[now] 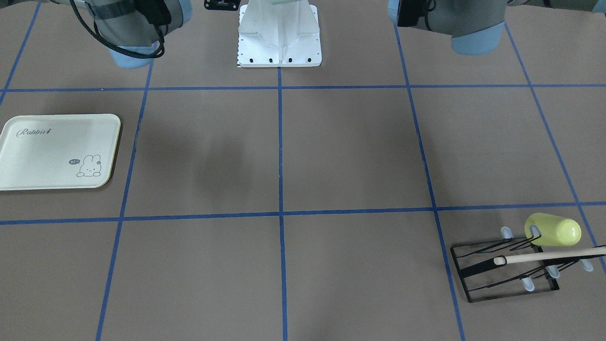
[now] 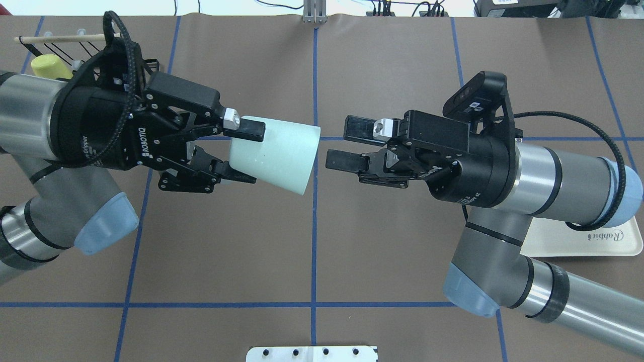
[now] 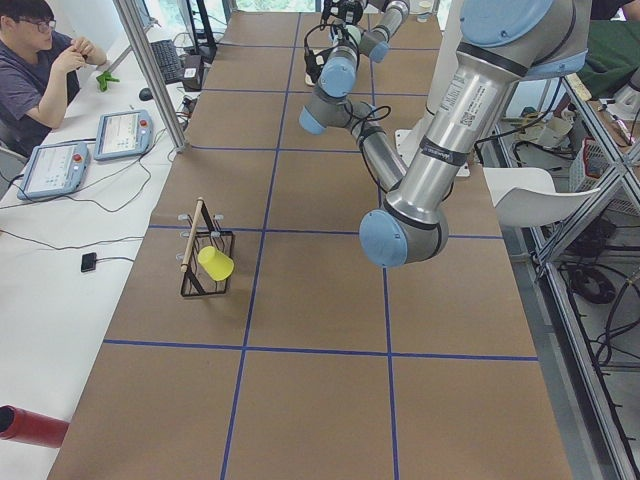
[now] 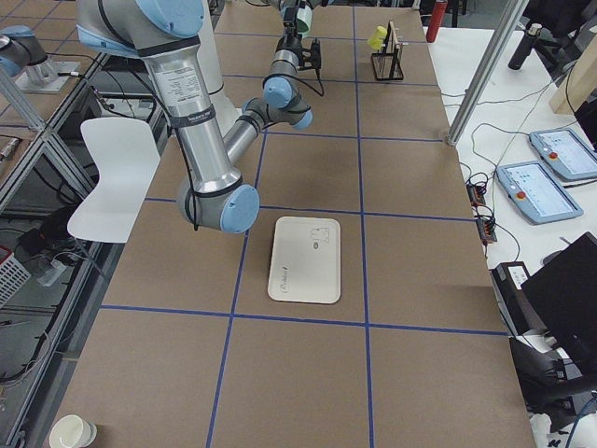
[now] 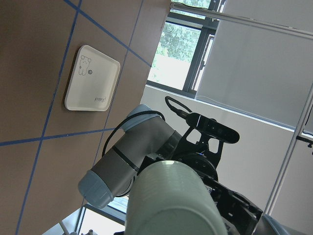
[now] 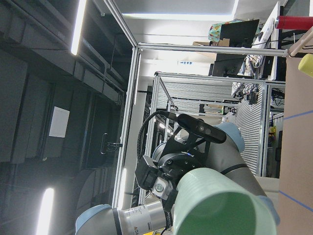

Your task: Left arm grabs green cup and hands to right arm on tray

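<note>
Up off the worktop [image 1: 331, 151], the green cup [image 2: 274, 158] lies on its side in the air. The left gripper [image 2: 249, 152] is clamped across its narrow base end, and its open mouth is turned to the right gripper [image 2: 337, 144]. That one hangs just beside the mouth, fingers apart and holding nothing, not touching the cup.

The step in hand looks to be the hand-over. To my eye the gap between the right fingers is narrower than the cup's mouth. So I would either spread them wider before closing in, or slip one finger inside and pinch the wall. Only the mouth half of the cup is free, since the left fingers take up the base end. The plastic is smooth and tapered, so a light pinch may slide. The left gripper should let go only once the right one has closed firmly.

The tray [image 1: 52, 156] lies well apart from the cup, past the right arm and partly hidden under it from overhead. A rack [image 1: 473, 270] stands well apart from the cup on the other side, behind the left gripper. It holds a yellow cup [image 1: 554, 229], and neither lies on the way to the tray.
</note>
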Controlling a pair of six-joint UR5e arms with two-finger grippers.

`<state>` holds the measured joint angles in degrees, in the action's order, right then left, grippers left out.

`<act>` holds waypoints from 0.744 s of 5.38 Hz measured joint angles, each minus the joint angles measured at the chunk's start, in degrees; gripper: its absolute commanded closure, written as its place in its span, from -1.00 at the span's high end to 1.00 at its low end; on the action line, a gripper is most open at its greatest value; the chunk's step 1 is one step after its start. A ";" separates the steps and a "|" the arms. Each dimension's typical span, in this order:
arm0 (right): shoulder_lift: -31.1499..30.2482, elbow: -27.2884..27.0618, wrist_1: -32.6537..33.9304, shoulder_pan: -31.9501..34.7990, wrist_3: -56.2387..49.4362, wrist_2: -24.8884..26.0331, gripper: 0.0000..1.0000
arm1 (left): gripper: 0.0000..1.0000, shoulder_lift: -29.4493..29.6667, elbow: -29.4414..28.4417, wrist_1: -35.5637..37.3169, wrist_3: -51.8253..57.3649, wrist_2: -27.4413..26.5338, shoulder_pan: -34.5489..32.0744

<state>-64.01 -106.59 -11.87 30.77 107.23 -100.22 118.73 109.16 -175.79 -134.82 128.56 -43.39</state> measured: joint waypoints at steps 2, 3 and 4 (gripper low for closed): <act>1.07 -0.02 1.44 0.00 0.00 0.61 0.94 | -0.98 0.01 -0.25 0.04 0.03 -0.06 0.39; 1.11 0.03 1.64 0.00 0.00 0.89 0.85 | -0.98 0.01 -0.26 0.08 0.07 -0.09 0.76; 1.11 0.08 2.52 0.00 0.00 0.97 0.78 | -0.98 0.04 -0.20 0.15 0.11 -0.19 1.11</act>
<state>-62.89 -106.51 -9.34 30.76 107.23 -99.25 118.78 108.95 -175.63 -134.71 128.36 -42.28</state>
